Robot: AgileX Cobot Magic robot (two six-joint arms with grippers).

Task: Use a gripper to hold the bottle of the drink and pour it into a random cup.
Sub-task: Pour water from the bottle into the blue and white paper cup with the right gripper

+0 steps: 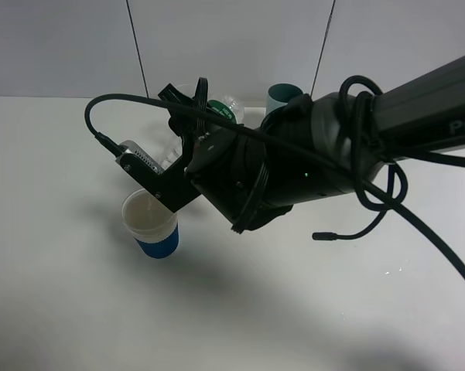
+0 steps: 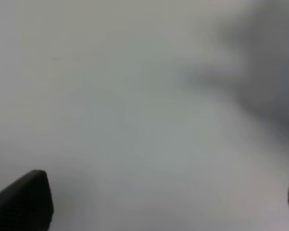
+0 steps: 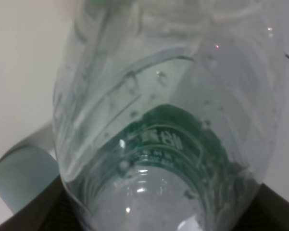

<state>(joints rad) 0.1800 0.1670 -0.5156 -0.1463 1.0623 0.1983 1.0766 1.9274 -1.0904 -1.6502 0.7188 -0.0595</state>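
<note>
In the exterior high view my right gripper (image 1: pixel 187 130) reaches across to the left and is shut on the bottle of the drink (image 1: pixel 220 110), which is tilted with its clear neck end low, above and just behind the cup (image 1: pixel 152 224). The cup has a blue lower band and a cream inside and stands upright on the table. No stream shows. In the right wrist view the bottle (image 3: pixel 168 120) fills the picture between the dark fingers (image 3: pixel 24 219) of the right gripper (image 3: pixel 154 219). My left gripper (image 2: pixel 158 202) is open over bare table.
A teal-green cup (image 1: pixel 282 96) stands at the back near the wall, behind the arm. A pale teal cup-like shape (image 3: pixel 24 175) shows beside the bottle in the right wrist view. Black cables (image 1: pixel 387 193) hang off the right arm. The white table (image 1: pixel 77 309) lies all around.
</note>
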